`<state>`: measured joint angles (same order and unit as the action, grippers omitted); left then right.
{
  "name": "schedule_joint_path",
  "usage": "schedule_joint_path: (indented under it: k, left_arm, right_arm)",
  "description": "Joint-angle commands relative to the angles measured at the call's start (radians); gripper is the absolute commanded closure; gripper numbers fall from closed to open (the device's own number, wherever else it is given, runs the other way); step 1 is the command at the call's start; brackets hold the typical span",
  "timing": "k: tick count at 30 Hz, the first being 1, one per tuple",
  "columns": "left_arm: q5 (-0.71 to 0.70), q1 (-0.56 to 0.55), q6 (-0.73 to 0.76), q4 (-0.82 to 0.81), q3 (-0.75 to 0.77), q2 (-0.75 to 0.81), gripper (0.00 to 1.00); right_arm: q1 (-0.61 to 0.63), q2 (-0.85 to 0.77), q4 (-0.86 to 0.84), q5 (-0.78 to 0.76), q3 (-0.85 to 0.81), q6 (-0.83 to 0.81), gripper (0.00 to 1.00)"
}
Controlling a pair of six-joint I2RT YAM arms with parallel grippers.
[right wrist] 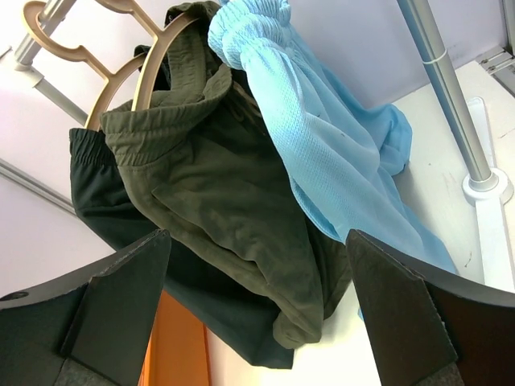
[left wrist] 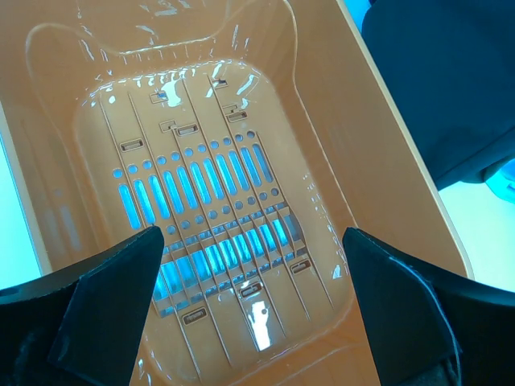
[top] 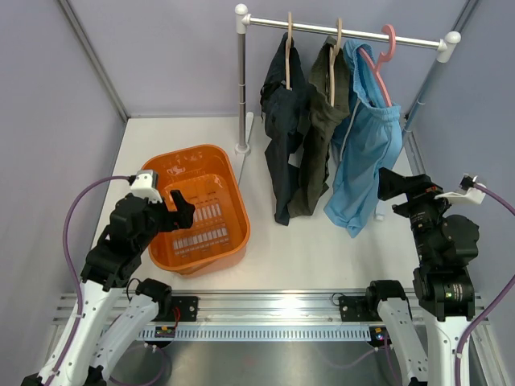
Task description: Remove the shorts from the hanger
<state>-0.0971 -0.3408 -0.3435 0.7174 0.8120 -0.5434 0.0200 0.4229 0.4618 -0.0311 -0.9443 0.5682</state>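
Three soft, light shorts point(top: 318, 137) hang upper centre; I would pinch the blue pair point(top: 362, 153) near its elastic waist. Both the left gripper point(left wrist: 249, 322) and right gripper point(right wrist: 257, 314) are spread, empty.

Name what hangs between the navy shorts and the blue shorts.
The olive shorts hang there, as the top view shows.

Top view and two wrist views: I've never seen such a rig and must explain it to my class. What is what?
Two robot arms are bolted to a table. The top picture looks down from behind them; the others come from a camera on each wrist. On it stand an orange basket and a rail with navy shorts, olive shorts and light blue shorts. The left gripper, open, hangs over the basket; the right gripper, open, faces the shorts. Nothing is held.
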Motion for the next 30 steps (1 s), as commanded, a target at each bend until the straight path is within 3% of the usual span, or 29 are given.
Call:
schedule_joint_path:
  k: [1, 8, 12, 16, 19, 30]
  left_arm:
    - [-0.009, -0.003, 0.008, -0.030, 0.015, 0.013, 0.01]
    - [0.013, -0.003, 0.011, -0.035, 0.013, 0.011, 0.01]
    - [0.025, -0.003, 0.015, -0.036, 0.013, 0.020, 0.01]
    - [0.034, -0.003, 0.018, -0.044, 0.007, 0.042, 0.01]
    - [0.056, -0.004, 0.023, -0.050, 0.004, 0.042, 0.01]
    - [0.073, -0.003, 0.028, -0.055, 0.001, 0.069, 0.01]
  right_arm:
    - [-0.005, 0.007, 0.008, 0.023, -0.033, -0.034, 0.00]
    - [-0.003, 0.155, -0.020, 0.082, -0.192, -0.108, 0.01]
    - [-0.005, 0.369, -0.020, 0.044, -0.399, -0.166, 0.01]
    - [-0.003, 0.578, -0.011, -0.088, -0.656, -0.237, 0.01]
    - [-0.005, 0.720, -0.066, -0.073, -0.758, -0.274, 0.01]
    - [-0.005, 1.033, -0.137, 0.054, -0.958, -0.409, 0.04]
